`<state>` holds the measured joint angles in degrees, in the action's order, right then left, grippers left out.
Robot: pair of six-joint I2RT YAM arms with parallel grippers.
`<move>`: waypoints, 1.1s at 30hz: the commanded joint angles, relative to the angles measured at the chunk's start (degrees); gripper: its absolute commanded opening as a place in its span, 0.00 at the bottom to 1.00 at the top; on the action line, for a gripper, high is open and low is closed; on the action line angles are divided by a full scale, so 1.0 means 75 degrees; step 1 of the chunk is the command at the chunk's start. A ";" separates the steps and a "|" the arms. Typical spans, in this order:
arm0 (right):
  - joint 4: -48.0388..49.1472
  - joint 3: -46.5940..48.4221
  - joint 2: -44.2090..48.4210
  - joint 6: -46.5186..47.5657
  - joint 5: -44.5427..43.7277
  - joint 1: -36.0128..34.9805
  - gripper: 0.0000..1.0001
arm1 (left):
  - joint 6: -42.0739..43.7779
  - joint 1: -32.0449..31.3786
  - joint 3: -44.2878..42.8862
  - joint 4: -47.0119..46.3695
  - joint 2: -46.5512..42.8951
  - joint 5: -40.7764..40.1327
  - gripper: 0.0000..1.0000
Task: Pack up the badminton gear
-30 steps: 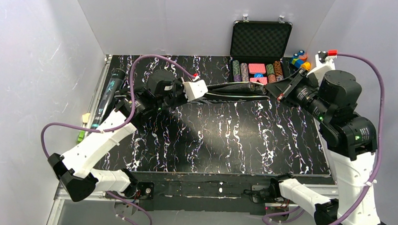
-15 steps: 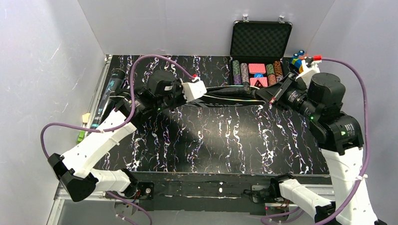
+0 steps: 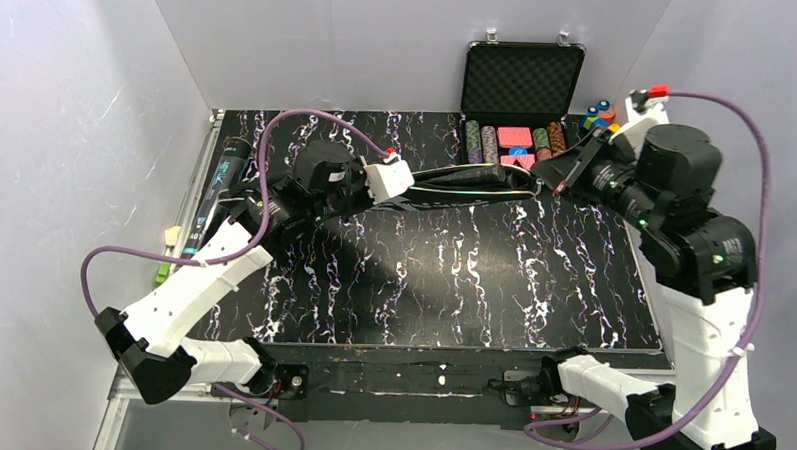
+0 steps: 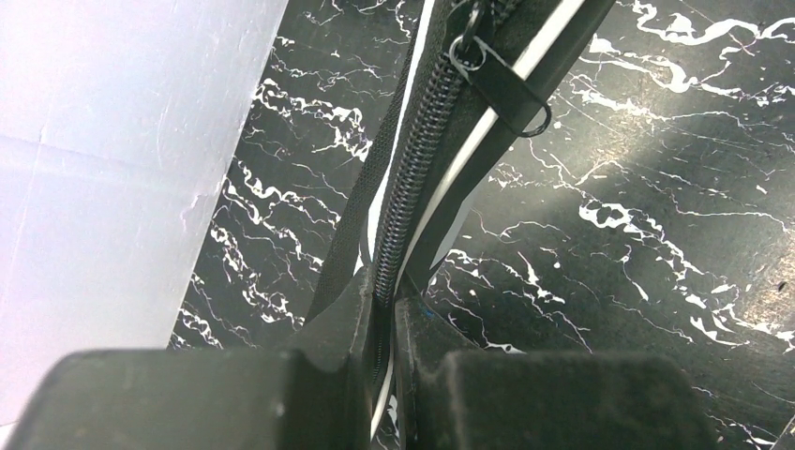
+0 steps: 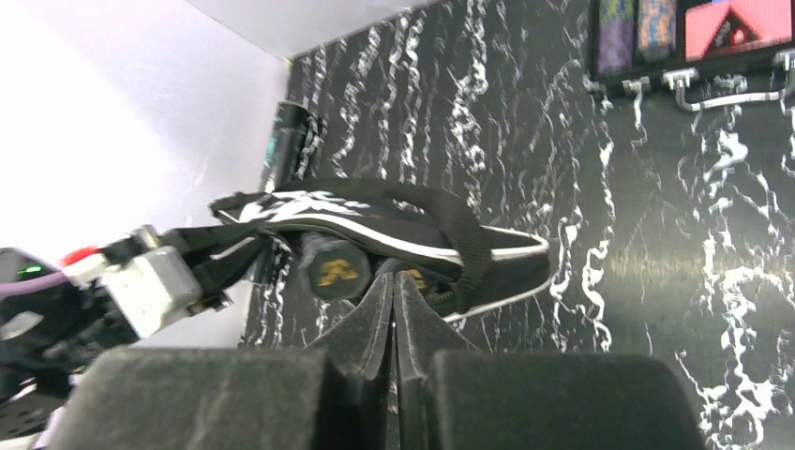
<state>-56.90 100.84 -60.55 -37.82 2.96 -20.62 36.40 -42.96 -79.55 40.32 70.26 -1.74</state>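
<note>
Top: bag point(image 3: 476, 176) spans 9-to-3 at the 12 o'clock side of the table point(image 3: 422, 286), between left gripper point(image 3: 411, 183) and right gripper point(image 3: 548, 182), tube point(image 3: 221, 179) at 9; left wrist: gripper clamped on bag's zipper point(image 4: 412, 187); right wrist: gripper clenched at bag's mouth, racket butts point(image 5: 333, 267) poking out, can't tell if it pinches fabric.

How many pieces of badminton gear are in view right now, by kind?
Bag: 1
Tube: 1
Racket handles, showing at the bag's open end: 2
Total: 4
</note>
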 commanded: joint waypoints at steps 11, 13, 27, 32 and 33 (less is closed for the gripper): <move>0.1178 -0.0282 -0.0217 -0.0536 0.2334 -0.0006 0.07 | -0.0037 -0.0040 -0.0364 -0.0763 -0.0396 0.0226 0.00; 0.1354 -0.0520 -0.0179 -0.0605 0.2531 -0.0005 0.05 | -0.0027 -0.0038 -0.0358 -0.0758 -0.0414 0.0232 0.00; -0.0361 -0.0525 -0.0487 0.0465 0.0537 -0.0016 0.01 | -0.0053 -0.0041 -0.0437 -0.0694 -0.0381 0.0232 0.00; -0.1022 0.0562 -0.0651 0.0867 -0.0071 -0.0016 0.01 | -0.0037 -0.0047 -0.0321 -0.0711 -0.0433 0.0232 0.00; -0.1081 0.0917 -0.0728 0.0865 -0.0026 -0.0016 0.01 | -0.0037 -0.0042 -0.0322 -0.0711 -0.0424 0.0232 0.00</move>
<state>-60.82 100.18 -66.06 -35.20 7.77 -20.69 36.40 -42.98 -79.55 41.91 70.02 -1.50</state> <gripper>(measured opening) 0.021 0.059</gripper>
